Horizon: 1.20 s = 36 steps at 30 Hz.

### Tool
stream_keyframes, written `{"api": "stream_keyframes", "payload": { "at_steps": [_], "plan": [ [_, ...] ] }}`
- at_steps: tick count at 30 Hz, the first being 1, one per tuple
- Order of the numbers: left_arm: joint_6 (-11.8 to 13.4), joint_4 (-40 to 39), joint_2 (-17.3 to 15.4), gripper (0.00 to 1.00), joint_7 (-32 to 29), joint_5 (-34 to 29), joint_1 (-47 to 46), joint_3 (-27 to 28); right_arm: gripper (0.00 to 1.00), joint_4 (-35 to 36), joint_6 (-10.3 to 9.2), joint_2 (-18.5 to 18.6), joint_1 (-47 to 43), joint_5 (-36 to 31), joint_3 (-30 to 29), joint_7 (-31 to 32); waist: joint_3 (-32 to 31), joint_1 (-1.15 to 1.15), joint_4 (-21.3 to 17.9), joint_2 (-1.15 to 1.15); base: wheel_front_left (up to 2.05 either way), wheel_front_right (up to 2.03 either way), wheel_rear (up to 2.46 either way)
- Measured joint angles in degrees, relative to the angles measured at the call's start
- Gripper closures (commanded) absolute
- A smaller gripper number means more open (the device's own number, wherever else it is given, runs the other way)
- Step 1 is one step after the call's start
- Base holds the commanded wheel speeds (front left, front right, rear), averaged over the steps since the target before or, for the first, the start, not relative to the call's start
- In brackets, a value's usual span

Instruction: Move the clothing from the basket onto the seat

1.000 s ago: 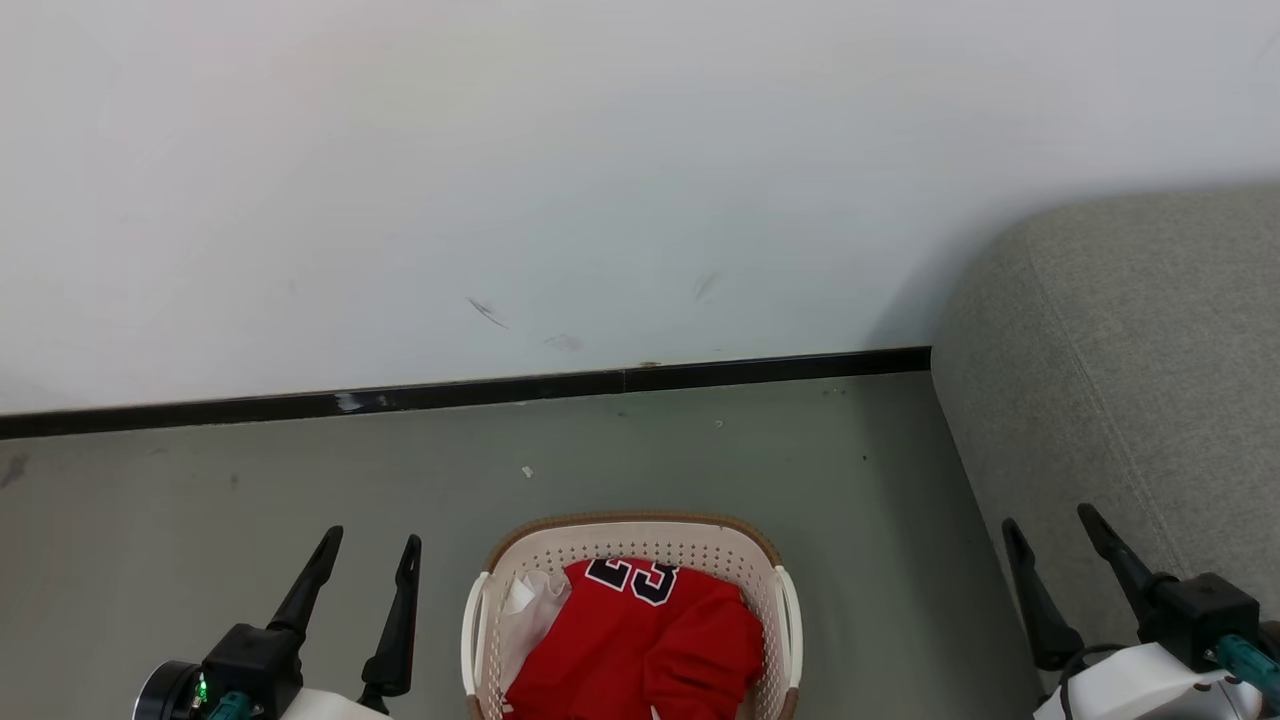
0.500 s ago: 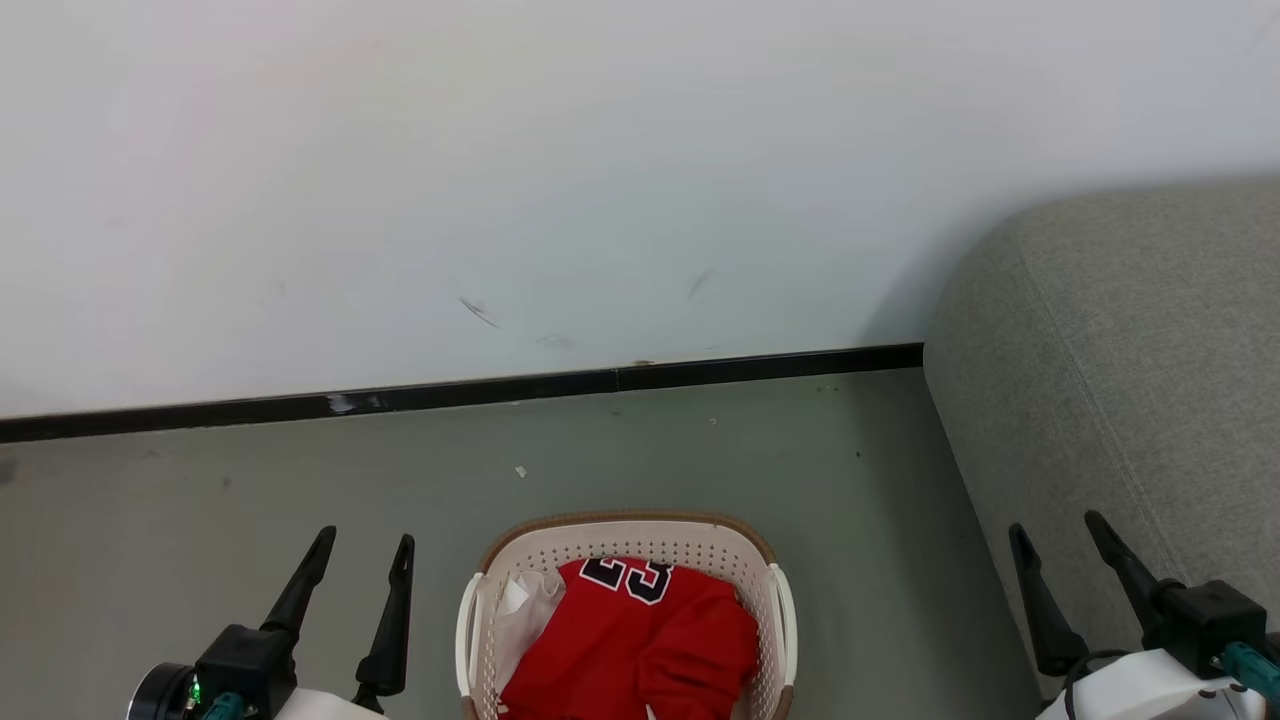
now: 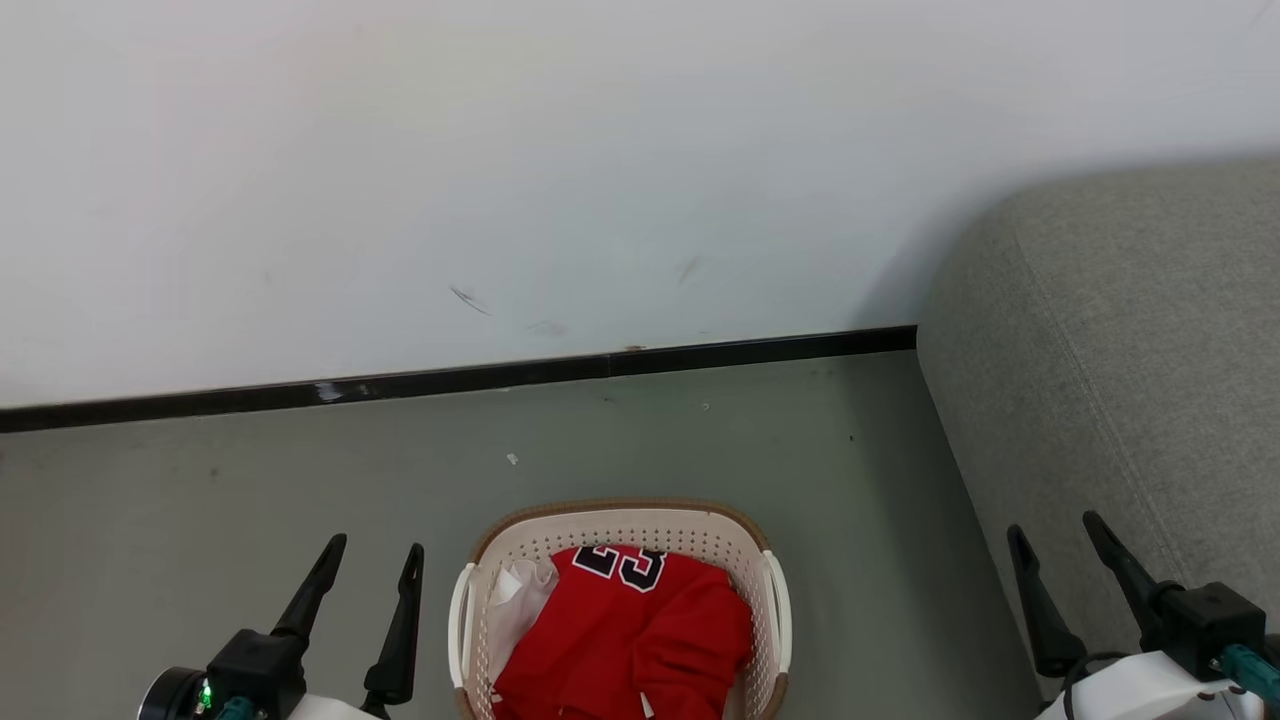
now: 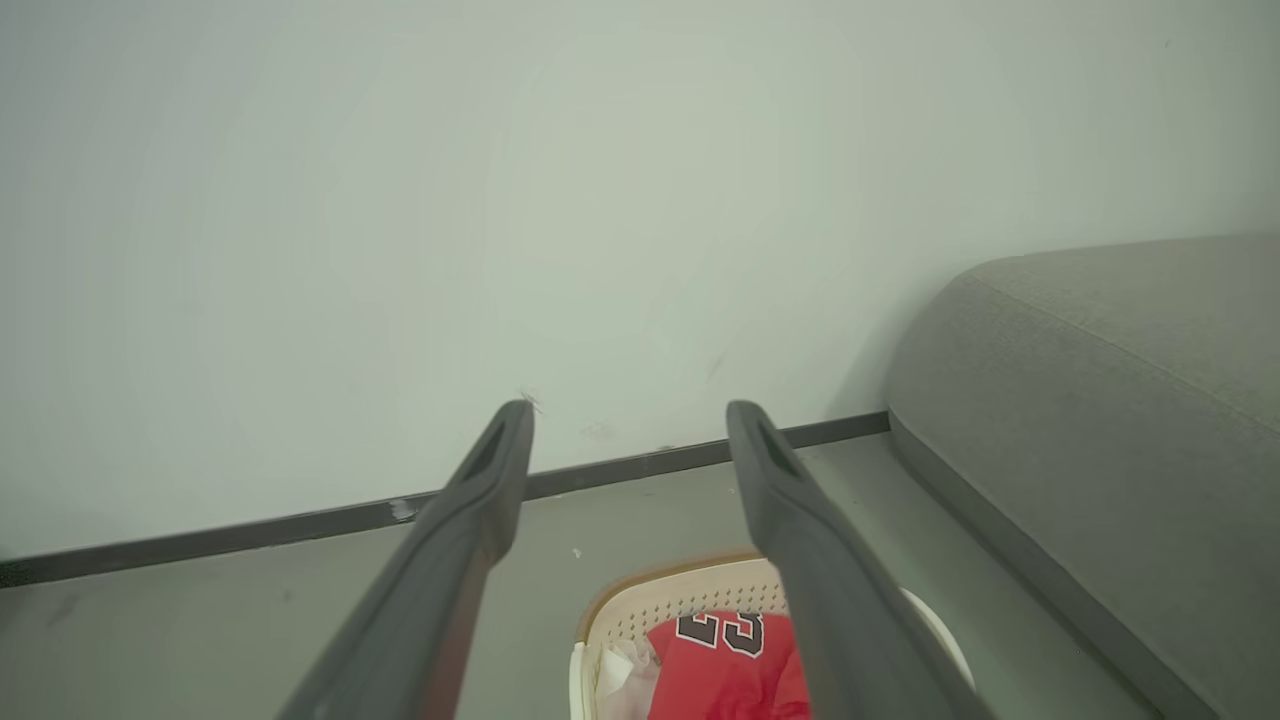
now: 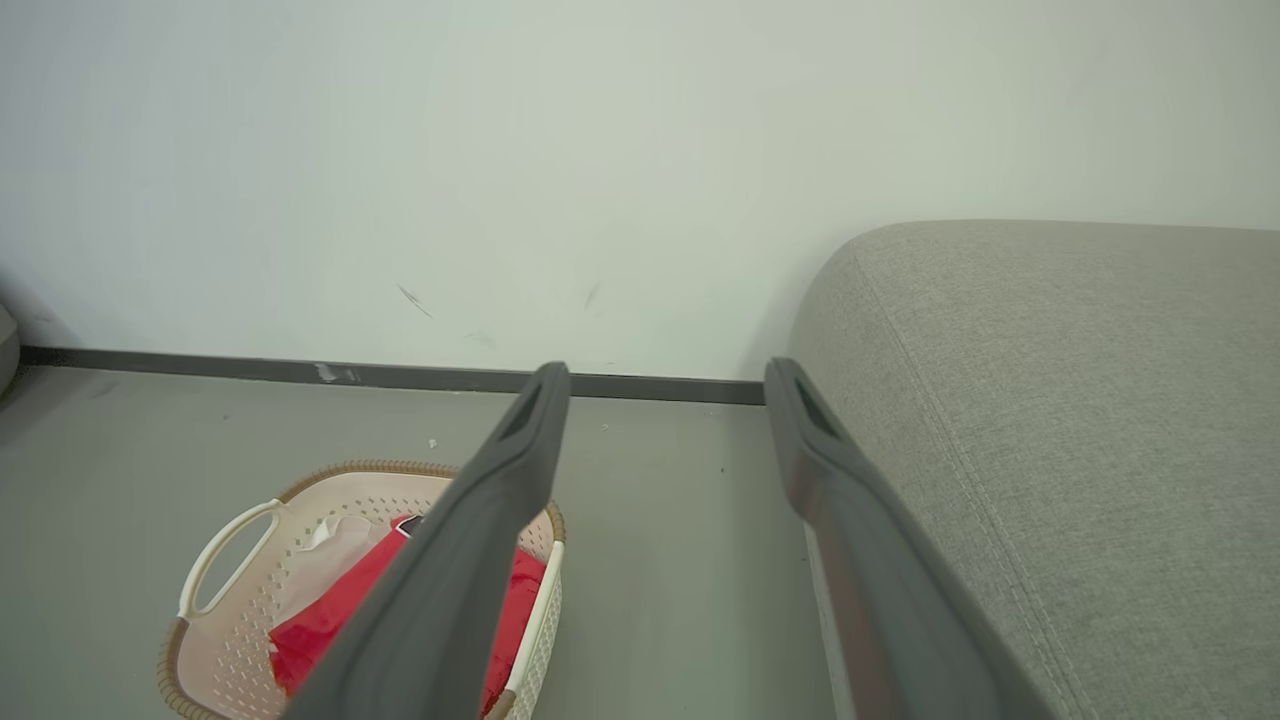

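Left claw (image 3: 377, 545): mine, wide and empty, poised beside the basket (image 3: 610, 507), ready to reach in.
Right claw (image 3: 1052, 524): wide, empty, near the seat (image 3: 1130, 350).
Clothing (image 3: 640, 630): heaped in the basket on the floor (image 3: 200, 500), none moved yet.

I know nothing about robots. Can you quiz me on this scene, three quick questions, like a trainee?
1. True or false: the red clothing lies inside the basket.
2. On which of the robot's sides is the seat: A left, B right?
3. Fill in: the left gripper and the right gripper both stand ____.
Key: 1 true; 2 B; 3 open.
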<state>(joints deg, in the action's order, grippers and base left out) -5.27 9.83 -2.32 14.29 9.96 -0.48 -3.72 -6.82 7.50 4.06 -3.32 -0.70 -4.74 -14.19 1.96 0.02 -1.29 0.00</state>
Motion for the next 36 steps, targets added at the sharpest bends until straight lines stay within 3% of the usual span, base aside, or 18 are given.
{"api": "stream_keyframes", "payload": {
  "at_steps": [18, 36],
  "plan": [
    [-0.7, 1.2, 0.0, 0.00, 0.0, -0.4, -0.1, -2.7, 0.00, 1.4, 0.00, 0.0, -0.6, -0.5, 1.0, 0.0, 4.7, 0.00, -0.8, 0.00, 0.00, 0.00, 0.00],
    [-1.5, 2.9, 0.1, 0.00, 0.0, -2.7, -6.7, -6.5, 0.00, 3.1, 0.00, 0.1, 4.9, -0.5, 3.1, 0.0, 14.3, -0.01, -1.9, 0.00, 0.00, 0.00, 0.00]
  ]
}}
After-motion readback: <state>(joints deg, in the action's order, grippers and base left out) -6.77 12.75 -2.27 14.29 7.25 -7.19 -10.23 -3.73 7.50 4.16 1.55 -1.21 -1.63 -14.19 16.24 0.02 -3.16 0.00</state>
